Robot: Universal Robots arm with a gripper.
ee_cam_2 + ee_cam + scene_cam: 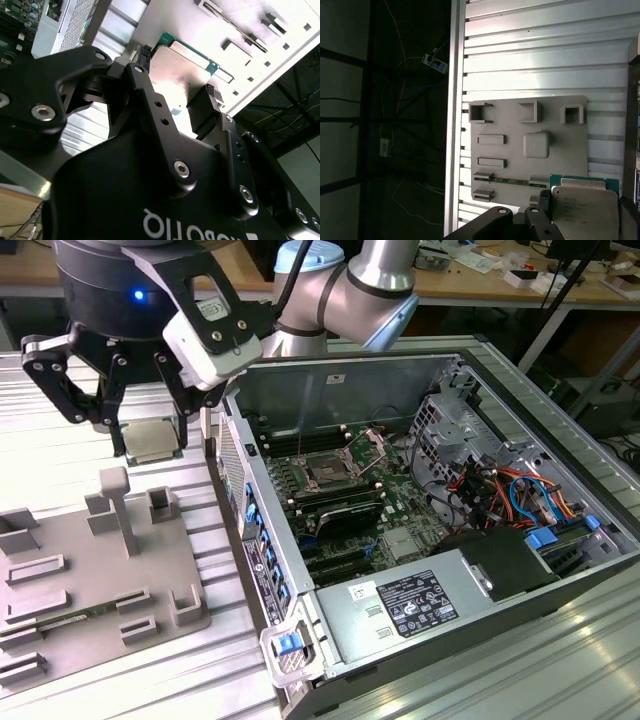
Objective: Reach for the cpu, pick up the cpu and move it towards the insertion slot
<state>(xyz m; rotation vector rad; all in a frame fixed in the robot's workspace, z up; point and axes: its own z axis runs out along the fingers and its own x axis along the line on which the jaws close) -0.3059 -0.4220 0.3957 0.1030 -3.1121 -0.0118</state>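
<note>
1. Upper left of the exterior view: the end effector [152,436] hangs over the worktop [60,455], with the cpu [153,441] clamped between its fingers and clear of everything beneath.
2. Lower left: the tray [70,560] lies flat on the worktop, below the cpu in the frame.
3. Centre and right: the open computer case [560,390] lies on the worktop, just beside the tray on the exterior view's right.
4. Mid-frame, inside the case: the insertion slot [328,470] sits on the board, at the exterior view's right of the cpu, with the case wall between them.
5. In the first wrist view, the cpu [582,207] hangs in front of the tray [560,150], and a memory stick [512,181] lies in the tray near the cpu.
</note>
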